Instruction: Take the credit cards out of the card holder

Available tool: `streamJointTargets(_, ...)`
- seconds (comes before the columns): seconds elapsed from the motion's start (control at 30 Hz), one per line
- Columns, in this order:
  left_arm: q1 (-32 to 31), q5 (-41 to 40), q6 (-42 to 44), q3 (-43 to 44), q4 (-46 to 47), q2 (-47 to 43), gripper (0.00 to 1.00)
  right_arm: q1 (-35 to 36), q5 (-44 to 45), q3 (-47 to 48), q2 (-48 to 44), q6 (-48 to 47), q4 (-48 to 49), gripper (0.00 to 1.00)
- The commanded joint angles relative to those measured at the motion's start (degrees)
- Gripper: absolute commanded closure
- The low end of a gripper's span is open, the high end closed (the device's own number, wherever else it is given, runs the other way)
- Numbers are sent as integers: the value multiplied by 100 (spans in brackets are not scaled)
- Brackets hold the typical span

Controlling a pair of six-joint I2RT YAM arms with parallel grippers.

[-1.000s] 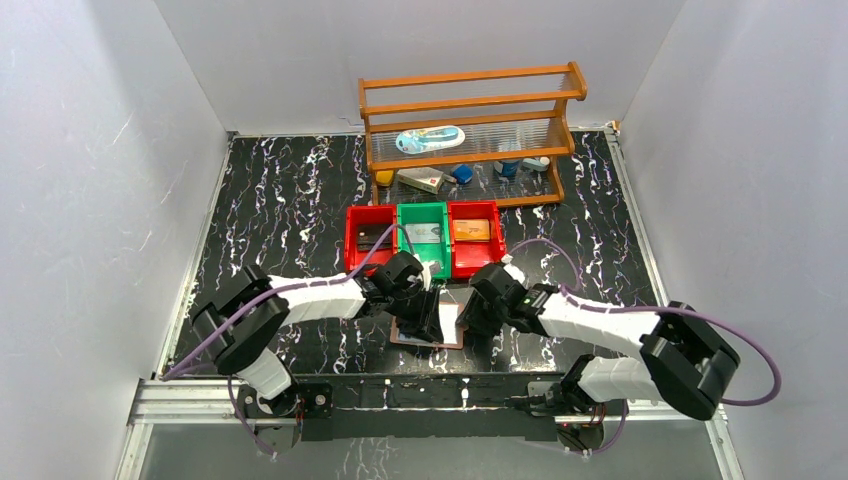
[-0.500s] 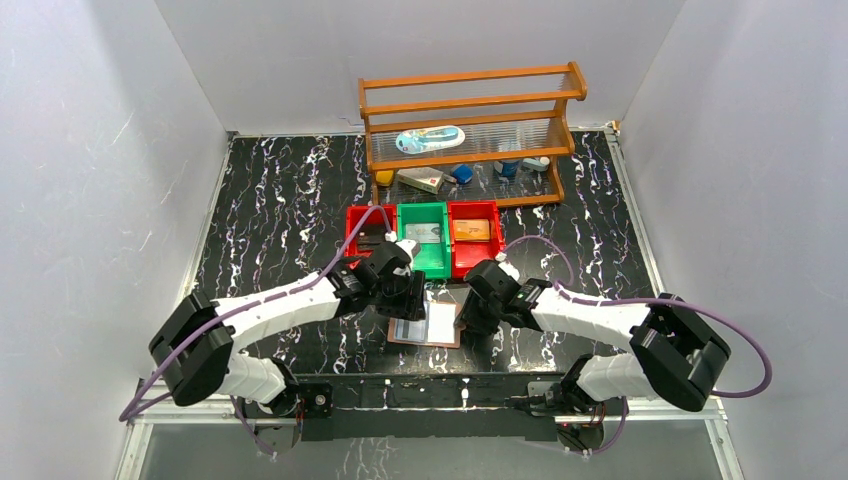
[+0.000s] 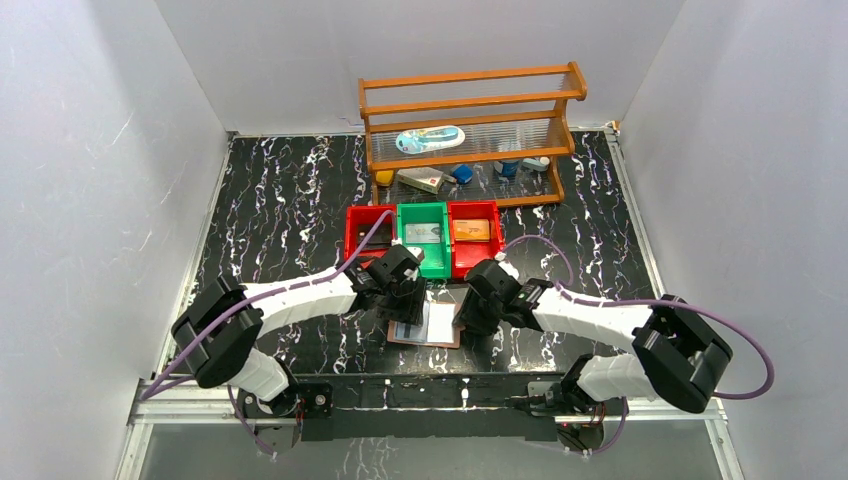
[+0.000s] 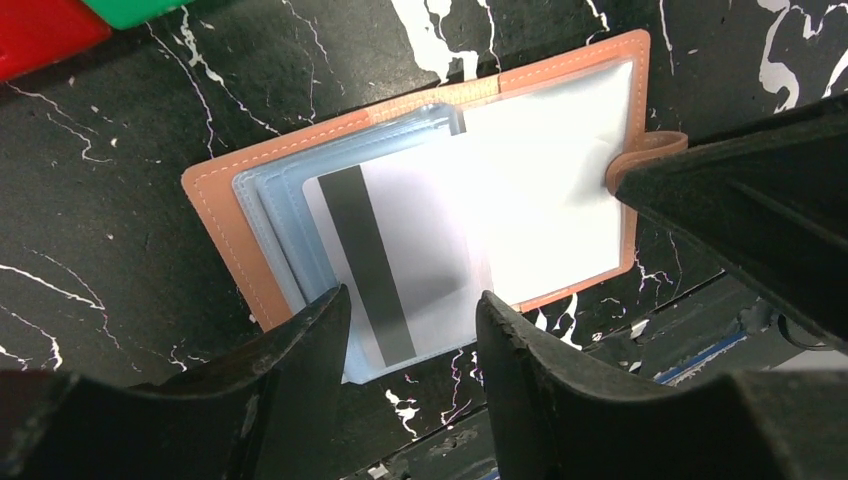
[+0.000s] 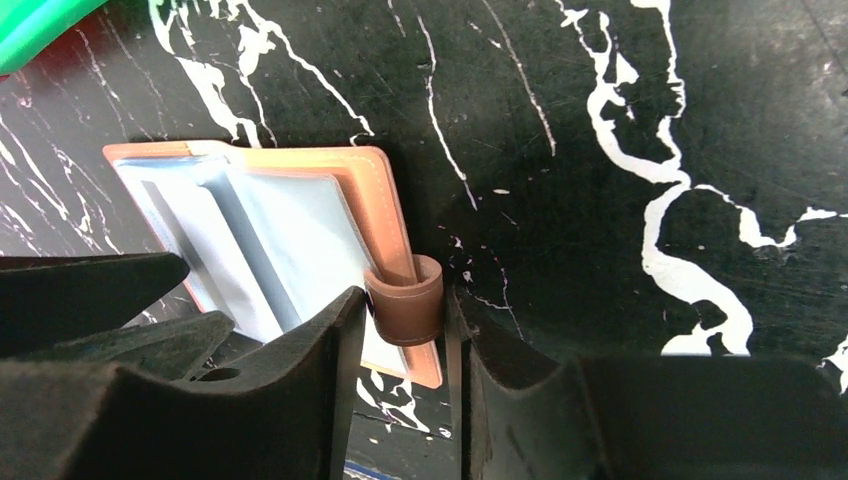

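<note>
A: Where is the holder (image 3: 400, 339)?
B: Open and flat on the tabletop (image 3: 280, 200), close to its near edge, just in front of the bins (image 3: 421, 207), between the two arms.
A: And the right hand (image 5: 402, 295)?
B: Narrow, closed on the tab (image 5: 405, 315) at the holder's right edge.
A: The left hand (image 4: 412, 300)?
B: Fingers apart, gripping nothing. It hovers over a pale card (image 4: 420, 250) with a dark stripe, whose striped end lies inside the leather edge.
A: Room to move?
B: Bare tabletop lies open left and right of the arms. The bins crowd the far side, and a wooden rack (image 3: 470, 130) stands beyond them against the back wall.
</note>
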Motion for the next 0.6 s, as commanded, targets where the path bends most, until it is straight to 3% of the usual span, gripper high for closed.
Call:
streamJointTargets(0.0, -16, -162, 28, 2, -236, 207, 53, -17, -29, 330, -258, -138, 14, 55)
streamJointTargets(0.3, -10, -135, -97, -253, -203, 130, 55, -17, -332, 869, -494, -471, 109, 48)
streamJointTargets(0.57, -10, -72, -46, -158, -182, 178, 55, -16, -418, 1271, -439, -526, -25, 48)
